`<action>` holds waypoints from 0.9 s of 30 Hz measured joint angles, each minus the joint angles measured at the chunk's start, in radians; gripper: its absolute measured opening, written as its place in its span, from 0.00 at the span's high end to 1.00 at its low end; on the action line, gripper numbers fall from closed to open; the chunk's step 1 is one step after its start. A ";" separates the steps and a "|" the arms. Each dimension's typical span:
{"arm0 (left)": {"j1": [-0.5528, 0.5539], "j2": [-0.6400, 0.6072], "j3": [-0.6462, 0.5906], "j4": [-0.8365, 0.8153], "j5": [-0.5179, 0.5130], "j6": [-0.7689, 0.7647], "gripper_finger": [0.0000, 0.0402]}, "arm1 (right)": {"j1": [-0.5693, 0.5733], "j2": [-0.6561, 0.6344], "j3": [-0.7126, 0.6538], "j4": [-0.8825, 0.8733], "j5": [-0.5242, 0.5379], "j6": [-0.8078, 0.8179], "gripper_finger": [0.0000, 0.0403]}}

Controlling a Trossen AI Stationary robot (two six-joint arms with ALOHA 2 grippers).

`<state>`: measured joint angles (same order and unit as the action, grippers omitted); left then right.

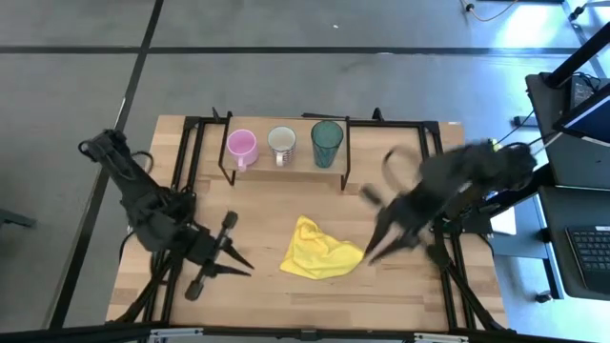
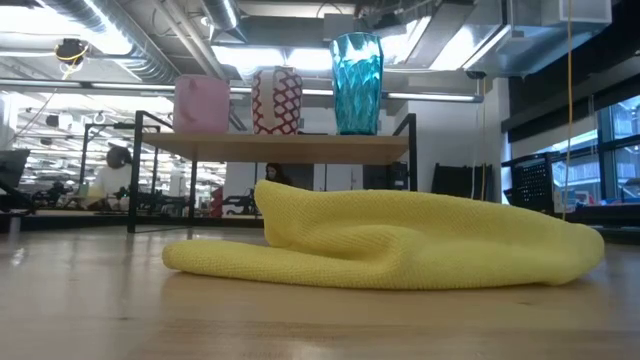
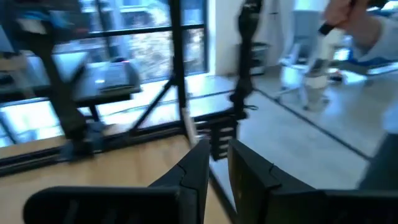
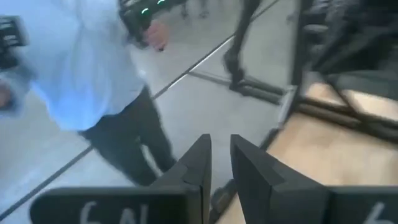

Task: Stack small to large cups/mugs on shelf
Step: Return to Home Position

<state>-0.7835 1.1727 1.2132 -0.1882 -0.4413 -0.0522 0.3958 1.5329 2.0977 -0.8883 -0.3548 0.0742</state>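
Observation:
The small pink mug (image 1: pixel 241 145), the white patterned mug (image 1: pixel 281 143) and the teal tumbler (image 1: pixel 327 143) stand upright in a row on the low wooden shelf (image 1: pixel 286 170) at the table's far middle. In the low view the pink mug (image 2: pixel 202 103), the white mug (image 2: pixel 277 100) and the tumbler (image 2: pixel 357 83) rest on their bases on the shelf board (image 2: pixel 280 146). My left gripper (image 1: pixel 240 261) is slightly open and empty at the near left. My right gripper (image 1: pixel 372 253) is slightly open and empty, blurred, above the table right of the shelf's front.
A crumpled yellow cloth (image 1: pixel 319 250) lies on the table's near middle, between the two grippers; it fills the low view's foreground (image 2: pixel 400 240). A person (image 4: pixel 93 81) stands on the floor beyond the table. Black frame posts run along both table sides.

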 joint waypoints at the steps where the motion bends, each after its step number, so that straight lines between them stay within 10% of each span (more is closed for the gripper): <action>1: 0.011 -0.008 -0.050 0.059 0.037 0.006 0.87 | 0.016 0.001 -0.062 0.048 -0.009 -0.002 0.84; 8: 0.143 -0.183 -0.530 0.714 0.326 0.028 0.87 | -0.015 -0.101 -0.528 0.459 -0.080 0.111 0.85; 27: 0.077 -1.014 -0.973 0.437 0.392 -0.131 0.87 | 0.006 -0.832 -1.611 1.475 0.142 0.262 0.85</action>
<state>-0.7064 0.1586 0.2399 0.2486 -0.0495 -0.1837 0.4013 0.7011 0.4867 0.5869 -0.2130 0.3364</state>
